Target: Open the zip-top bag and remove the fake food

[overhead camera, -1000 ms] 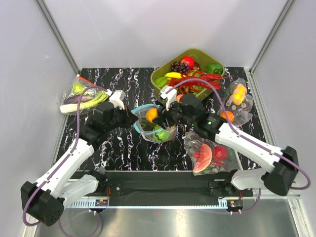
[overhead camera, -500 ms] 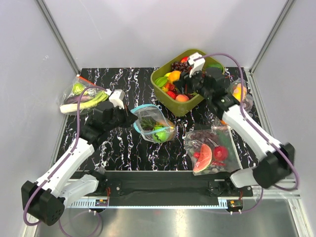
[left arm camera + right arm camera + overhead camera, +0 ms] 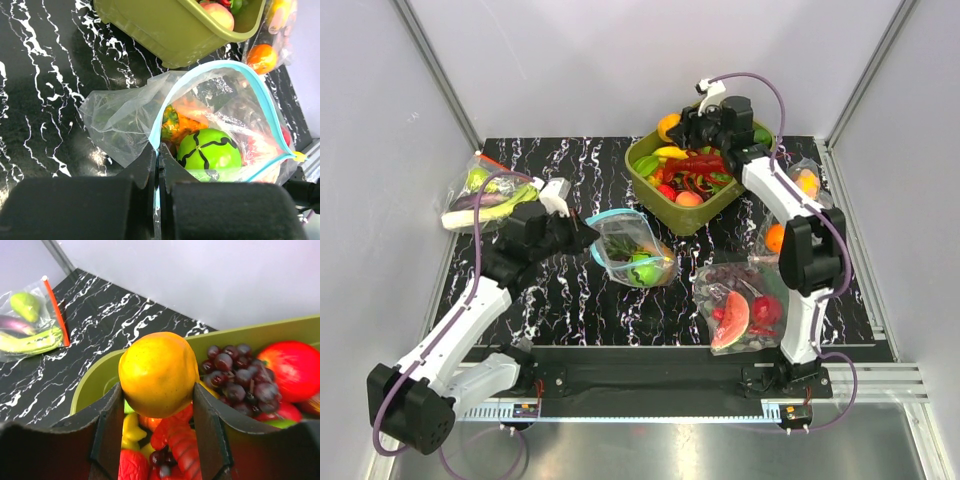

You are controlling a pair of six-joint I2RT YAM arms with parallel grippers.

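- Four clear bags lie on the black marbled surface point(image 3: 560, 300) as I watch from the overhead view, with one olive-green bin point(image 3: 692, 216) at the far side.
- Nearest the arm bases, the watermelon bag point(image 3: 738, 310) sits right of centre, close to the near edge.
- At mid-surface, the left gripper point(image 3: 582, 237) is pressed together on the zip-top bag point(image 3: 630, 250), pinching the teal-stripped rim at its left end. The wrist view shows the fingers closed flat on the plastic point(image 3: 156, 165).
- The bag's mouth gapes wide. Inside I count a green ball point(image 3: 207, 150) with dark stripes and a bumpy orange pineapple point(image 3: 182, 117). Anything beneath them is too hidden to count.
- Bare surface shows left of and in front of the zip-top bag, and between it and the vegetable bag point(image 3: 485, 195) at the far left edge.
- A fourth bag point(image 3: 802, 190), holding yellow and orange pieces, lies by the right edge.
- The bin stands just beyond the bag's mouth, not touching it.
- Farthest out, the right gripper point(image 3: 672, 125) is spread about one fruit wide, clamping the yellow-orange fruit point(image 3: 157, 372) above the bin's far left corner, with grapes point(image 3: 232, 370) in the bin below. The white back wall is close behind.
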